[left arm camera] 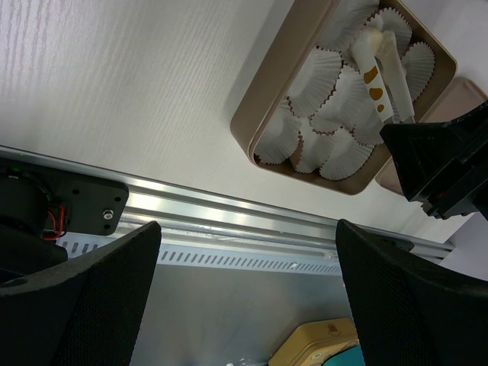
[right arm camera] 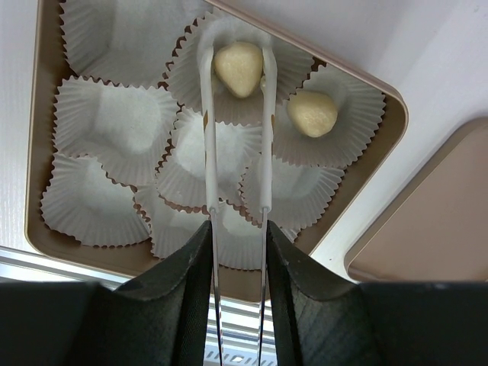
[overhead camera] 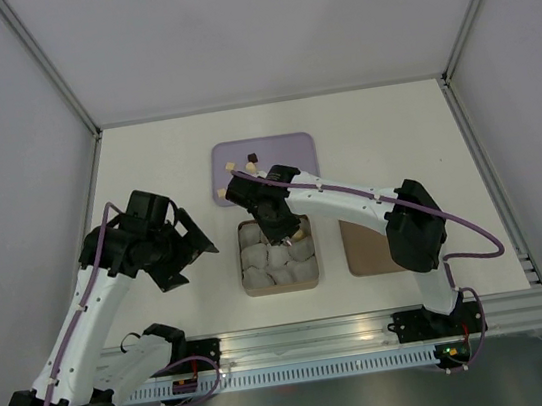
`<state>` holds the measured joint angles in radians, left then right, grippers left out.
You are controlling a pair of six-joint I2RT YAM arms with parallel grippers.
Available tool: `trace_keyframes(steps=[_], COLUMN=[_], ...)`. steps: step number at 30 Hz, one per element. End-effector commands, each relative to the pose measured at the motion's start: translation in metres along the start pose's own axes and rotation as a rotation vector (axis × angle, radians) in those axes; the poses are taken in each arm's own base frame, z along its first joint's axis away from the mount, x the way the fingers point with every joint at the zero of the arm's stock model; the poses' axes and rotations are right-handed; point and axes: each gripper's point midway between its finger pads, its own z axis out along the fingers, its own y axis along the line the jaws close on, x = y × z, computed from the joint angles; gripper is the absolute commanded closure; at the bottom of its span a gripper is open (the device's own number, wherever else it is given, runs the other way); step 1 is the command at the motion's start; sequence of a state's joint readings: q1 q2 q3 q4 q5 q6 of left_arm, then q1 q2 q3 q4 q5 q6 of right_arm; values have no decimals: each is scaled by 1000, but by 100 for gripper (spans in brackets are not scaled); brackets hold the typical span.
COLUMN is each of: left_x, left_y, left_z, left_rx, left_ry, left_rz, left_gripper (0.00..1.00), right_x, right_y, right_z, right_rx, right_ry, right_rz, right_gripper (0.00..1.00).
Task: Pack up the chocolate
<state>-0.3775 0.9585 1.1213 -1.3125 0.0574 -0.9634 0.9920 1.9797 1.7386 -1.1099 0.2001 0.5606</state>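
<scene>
Right gripper (right arm camera: 238,232) clamped on white tongs (right arm camera: 210,145). Tong tips open around pale chocolate piece (right arm camera: 239,69) in paper cup (right arm camera: 229,107) in tan box (right arm camera: 396,130). Second pale piece (right arm camera: 313,113) sits in neighbouring cup. Loose pieces (overhead camera: 231,164) on purple tray (overhead camera: 289,150) behind box. Left gripper (left arm camera: 248,297) fingers wide apart, left of box.

Two pale ones in the box (right arm camera: 398,122)!
One pale chocolate (right arm camera: 239,69) between the tongs (right arm camera: 210,152) tips in a paper cup (right arm camera: 191,84), second pale chocolate (right arm camera: 313,113) in the neighbouring cup, dark piece (overhead camera: 251,154) on the tray (overhead camera: 290,160).

Box (left arm camera: 263,76) of paper cups (right arm camera: 114,122) centre, lid (overhead camera: 369,250) right, tray (overhead camera: 289,150) behind holding chocolates (overhead camera: 251,153)
</scene>
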Motion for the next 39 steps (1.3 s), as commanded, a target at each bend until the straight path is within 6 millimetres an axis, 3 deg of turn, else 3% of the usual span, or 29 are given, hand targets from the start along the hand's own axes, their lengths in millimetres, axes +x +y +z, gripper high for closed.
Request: trace_keyframes(steps=[1,5,12,21,30,34,36,37,39], left_x=[4,4,5,5,3,1,2,1,0], left_y=[3,3,3,3,2,2,0,-1,-3], left_z=[-1,-1,-2,-3,-3,-4,-7,-8,-11], left_rx=[-6,-7,-4,0,-2,0,9,15,23], left_ry=[9,11,10,13,1,-9,-9,-11,-18], left_rz=[-27,-22,-19,-16,-19,-26,-30,-33,-37], left_gripper=[0,0,0,0,0,0,0,0,0], right_x=[-8,-10,-19,-22,-30,-53,-64,-79,-95], right_y=[0,1,3,-1,-9,-2,1,-2,-1], right_z=[-3,-5,-15,-49,-103,-126,-124,-131,-123], right_rx=[4,-2,-14,-47,-102,-147,-156,-167,-168], right_ry=[-30,-37,-59,-97,-185,-256,-264,-298,-305], right_rz=[4,6,11,43,78,94,100,122,133], right_gripper=[62,57,59,59,60,60,60,60,60])
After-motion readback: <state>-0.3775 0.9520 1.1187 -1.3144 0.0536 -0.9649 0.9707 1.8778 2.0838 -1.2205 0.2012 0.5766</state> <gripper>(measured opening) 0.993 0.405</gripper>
